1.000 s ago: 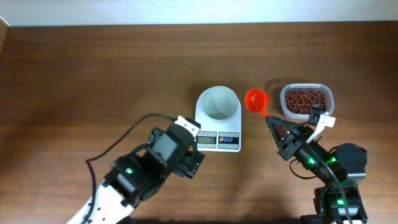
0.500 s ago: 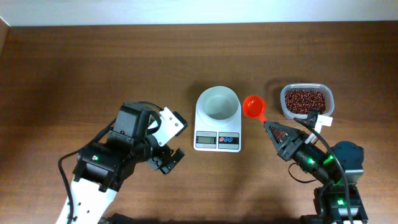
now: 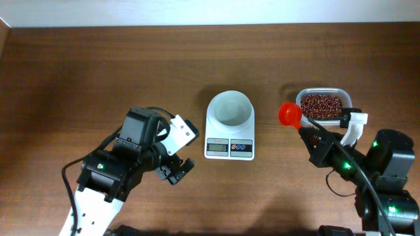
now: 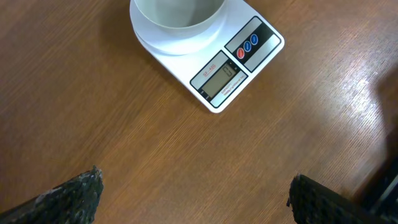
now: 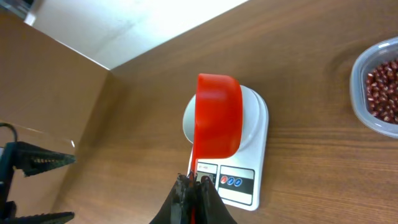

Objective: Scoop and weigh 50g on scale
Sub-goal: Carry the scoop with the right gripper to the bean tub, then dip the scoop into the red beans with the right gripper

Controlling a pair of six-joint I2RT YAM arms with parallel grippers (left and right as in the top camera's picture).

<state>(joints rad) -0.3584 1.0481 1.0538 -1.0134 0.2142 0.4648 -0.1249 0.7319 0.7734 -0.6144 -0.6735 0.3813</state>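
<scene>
The white scale (image 3: pixel 230 149) stands mid-table with its round white bowl (image 3: pixel 230 109), which looks empty. The dark reddish-brown beans (image 3: pixel 320 105) lie in a clear tub (image 3: pixel 346 99) to its right. My right gripper (image 3: pixel 304 130) is shut on the handle of a red scoop (image 3: pixel 289 113), whose cup hangs between bowl and tub; no beans show in it. In the right wrist view the scoop (image 5: pixel 217 115) sticks out of the gripper (image 5: pixel 194 179) above the scale (image 5: pixel 239 182). My left gripper (image 4: pixel 194 177) is open over bare wood, left of the scale (image 4: pixel 249 43).
The brown wooden table runs to a pale wall edge at the back. The left arm's body (image 3: pixel 125 170) fills the lower left, with a black cable looping beside it. The right arm's base (image 3: pixel 387 164) sits at the lower right, close to the tub.
The right gripper has carried the scoop rightward, away from the bowl toward the tub. The left arm drew back left from the scale's front and has since held still.
</scene>
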